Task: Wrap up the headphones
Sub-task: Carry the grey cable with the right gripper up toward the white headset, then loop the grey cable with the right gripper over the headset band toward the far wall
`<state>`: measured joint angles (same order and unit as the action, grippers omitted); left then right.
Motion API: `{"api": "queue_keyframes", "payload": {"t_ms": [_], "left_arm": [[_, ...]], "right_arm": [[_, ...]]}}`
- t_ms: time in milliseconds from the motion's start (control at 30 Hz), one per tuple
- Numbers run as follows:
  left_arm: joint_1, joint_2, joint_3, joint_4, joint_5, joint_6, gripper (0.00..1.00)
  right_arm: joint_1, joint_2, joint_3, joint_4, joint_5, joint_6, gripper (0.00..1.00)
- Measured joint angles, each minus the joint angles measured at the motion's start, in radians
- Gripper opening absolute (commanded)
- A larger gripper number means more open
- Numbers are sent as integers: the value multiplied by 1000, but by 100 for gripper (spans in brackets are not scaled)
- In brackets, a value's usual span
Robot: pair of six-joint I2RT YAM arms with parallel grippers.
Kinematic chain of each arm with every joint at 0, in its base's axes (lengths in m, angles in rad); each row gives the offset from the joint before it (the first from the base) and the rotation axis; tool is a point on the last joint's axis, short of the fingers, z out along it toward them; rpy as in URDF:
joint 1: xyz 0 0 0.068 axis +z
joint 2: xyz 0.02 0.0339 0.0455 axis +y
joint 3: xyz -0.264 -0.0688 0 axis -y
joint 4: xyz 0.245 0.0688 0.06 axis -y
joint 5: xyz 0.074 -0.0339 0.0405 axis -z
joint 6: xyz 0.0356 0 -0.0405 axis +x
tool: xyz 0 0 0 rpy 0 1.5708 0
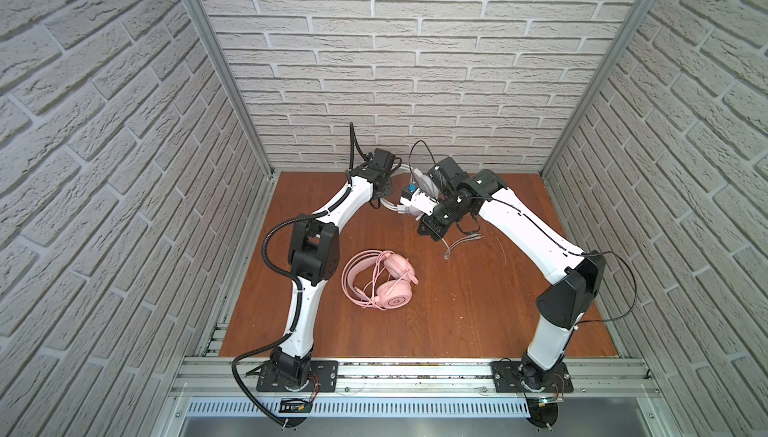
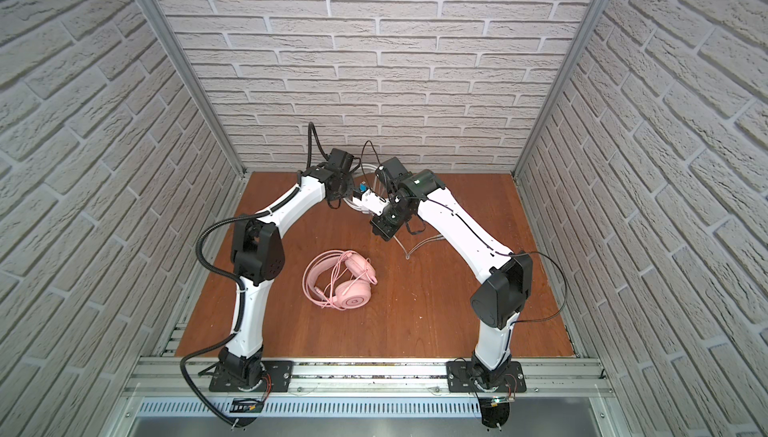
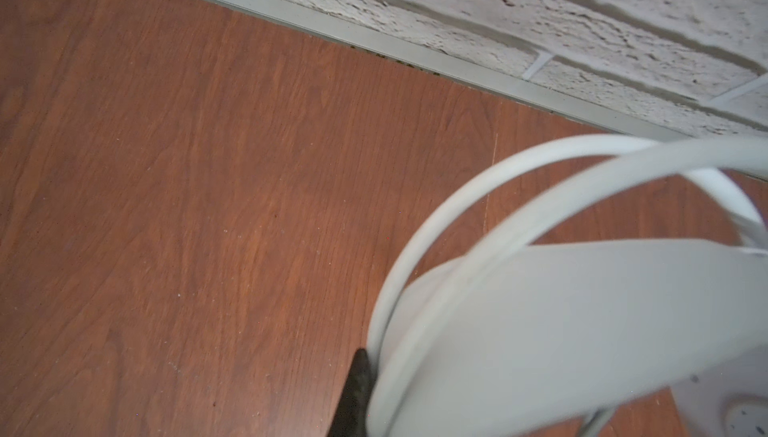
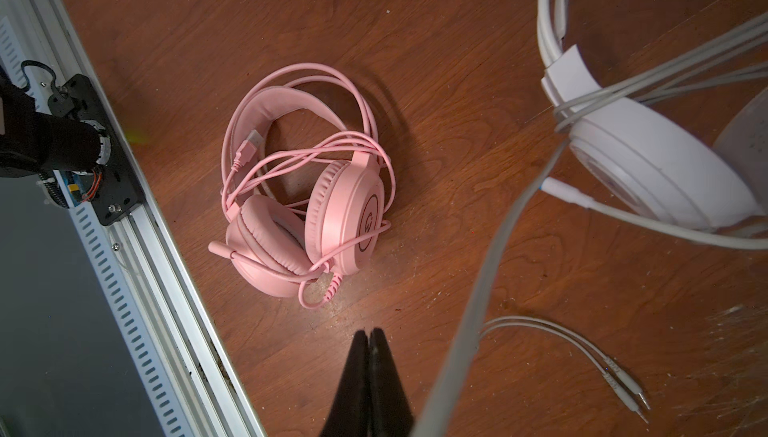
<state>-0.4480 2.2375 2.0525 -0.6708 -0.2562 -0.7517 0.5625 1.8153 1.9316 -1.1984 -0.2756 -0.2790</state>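
Arms arch in from both sides and meet high at the back of the reddish wooden table (image 1: 478,310), the left gripper (image 3: 353,397) clamped on the white wired headset (image 4: 648,164) by its thin double band, though only one dark fingertip shows in its wrist view. The right gripper (image 4: 370,368) has its jaws pressed flat together, the grey cord (image 4: 478,289) running just beside them, whether pinched I cannot tell. Only the right wrist view shows that cord looped round the white cup with twin plugs (image 4: 623,389) on the wood, while the pink padded headset (image 1: 380,281), cord bundled, lies well apart mid-table.
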Motion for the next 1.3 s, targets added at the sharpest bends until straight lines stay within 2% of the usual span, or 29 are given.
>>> {"api": "queue_keyframes", "payload": {"t_ms": [600, 933, 1300], "left_arm": [[-10, 10, 0, -4, 137, 173, 0], [-32, 10, -50, 31, 232, 288, 0], [-45, -11, -116, 77, 333, 362, 0]], "right_arm": [[-133, 117, 237, -43, 56, -70, 5], [-235, 203, 299, -34, 77, -49, 5], [-278, 328, 391, -37, 94, -20, 5]]}}
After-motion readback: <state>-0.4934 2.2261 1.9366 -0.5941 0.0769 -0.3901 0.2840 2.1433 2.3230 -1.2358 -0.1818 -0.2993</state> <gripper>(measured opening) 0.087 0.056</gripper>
